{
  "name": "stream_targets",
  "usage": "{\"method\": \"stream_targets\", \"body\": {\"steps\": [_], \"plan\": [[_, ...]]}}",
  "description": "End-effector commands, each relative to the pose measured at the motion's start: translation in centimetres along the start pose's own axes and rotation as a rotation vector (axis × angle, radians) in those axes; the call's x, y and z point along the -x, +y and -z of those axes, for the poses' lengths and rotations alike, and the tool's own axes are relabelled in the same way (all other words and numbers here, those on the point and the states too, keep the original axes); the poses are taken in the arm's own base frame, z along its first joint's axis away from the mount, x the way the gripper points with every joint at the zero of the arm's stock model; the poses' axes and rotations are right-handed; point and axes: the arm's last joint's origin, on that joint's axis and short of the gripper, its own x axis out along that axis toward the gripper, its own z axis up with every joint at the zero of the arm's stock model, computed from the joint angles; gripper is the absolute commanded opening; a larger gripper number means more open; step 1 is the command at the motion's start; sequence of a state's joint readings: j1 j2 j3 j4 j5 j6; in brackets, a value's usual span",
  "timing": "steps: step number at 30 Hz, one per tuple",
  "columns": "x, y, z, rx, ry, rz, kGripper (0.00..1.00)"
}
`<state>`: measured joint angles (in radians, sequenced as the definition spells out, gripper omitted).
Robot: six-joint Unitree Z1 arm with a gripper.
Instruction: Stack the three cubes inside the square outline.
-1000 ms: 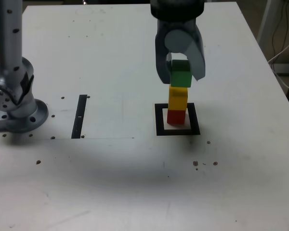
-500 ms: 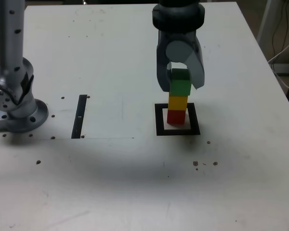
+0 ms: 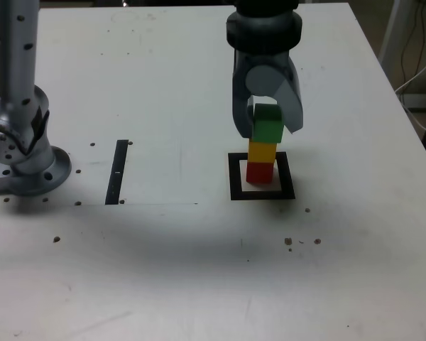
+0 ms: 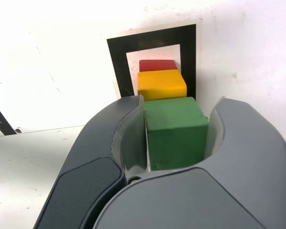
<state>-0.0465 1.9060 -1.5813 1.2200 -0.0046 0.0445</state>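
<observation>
We note the stack looks complete: red cube (image 3: pixel 260 172) sits inside the square outline (image 3: pixel 236 177), yellow cube (image 3: pixel 263 151) on it, green cube (image 3: pixel 268 126) on top. The gripper (image 4: pixel 177 138) flanks green; grip or slight release, we cannot tell. Remaining: withdraw clear.

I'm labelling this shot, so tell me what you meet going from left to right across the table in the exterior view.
Robot arm base → thin black strip → square outline holding the stack of red cube, yellow cube and green cube, with the gripper around the green one.
</observation>
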Motion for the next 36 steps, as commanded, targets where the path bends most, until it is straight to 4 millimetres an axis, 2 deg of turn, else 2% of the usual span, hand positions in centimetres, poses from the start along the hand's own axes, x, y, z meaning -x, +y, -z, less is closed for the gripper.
{"method": "stream_targets", "body": {"steps": [1, 9, 18, 27, 36], "plan": [[-0.1, 0.1, 0.0, 0.003, 0.003, -0.001, 0.99], [0.0, 0.2, 0.4, 0.007, 0.0, -0.006, 0.99], [2.0, 0.3, 2.4, 0.026, -0.05, -0.052, 1.0], [2.9, 0.2, 6.3, 0.068, -0.048, -0.065, 1.0], [2.0, 0.4, 11.5, 0.119, 0.011, -0.065, 1.0]]}}
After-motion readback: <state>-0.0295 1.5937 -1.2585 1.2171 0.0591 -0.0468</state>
